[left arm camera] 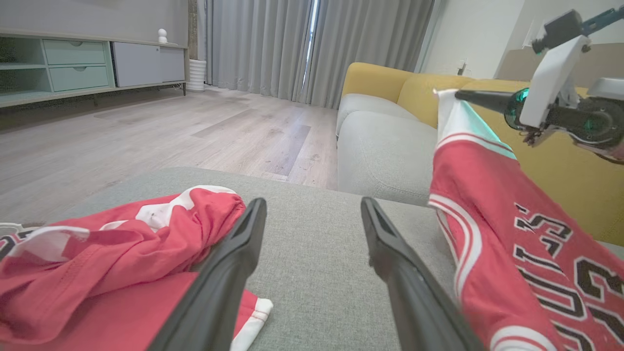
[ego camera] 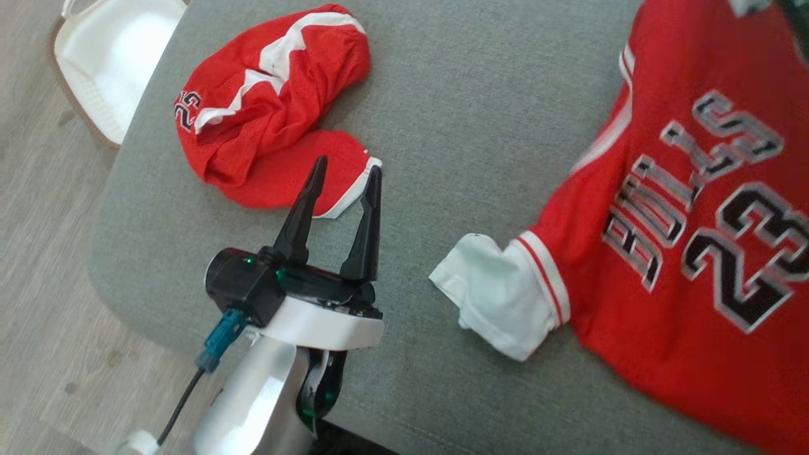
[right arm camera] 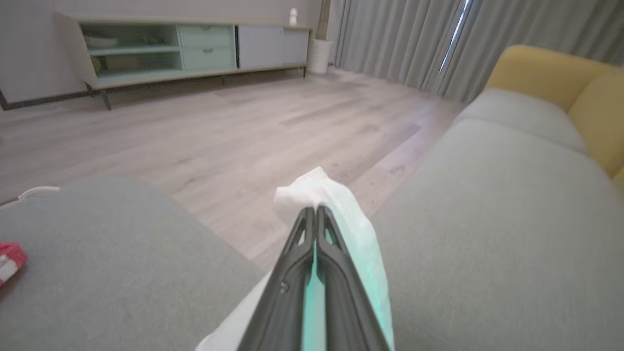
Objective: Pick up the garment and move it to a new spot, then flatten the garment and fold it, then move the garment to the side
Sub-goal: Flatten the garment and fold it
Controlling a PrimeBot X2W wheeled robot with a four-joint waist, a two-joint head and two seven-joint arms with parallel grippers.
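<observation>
The jersey looks light, limp and a little slick. It is a thin sports cloth that will probably sag and stretch from whatever point holds it, so a single pinch should pull it up in a long drape rather than lift it flat, and nothing about it seems fragile. The best holds are likely the firmer banded edges: the shoulder seams, the trimmed armholes or the hem corners, taken at two well-separated points so the cloth hangs square. The right hand is clamped tight on a fold of the white cloth, with fabric bunched over its pressed-together tips. In the left wrist view that pinch holds the garment's upper end above the grey cushion, and the red body slopes down onto it. The left hand is spread wide and grips nothing. It hovers over the cushion at the edge of a crumpled pair of red shorts, well apart from the jersey. The jersey lies on the cushion on the robot's right. It is bright red with white-and-red striped trim, black BULLS lettering and a 23 outlined in white, and a white sleeve spills from its armhole toward the left hand.
</observation>
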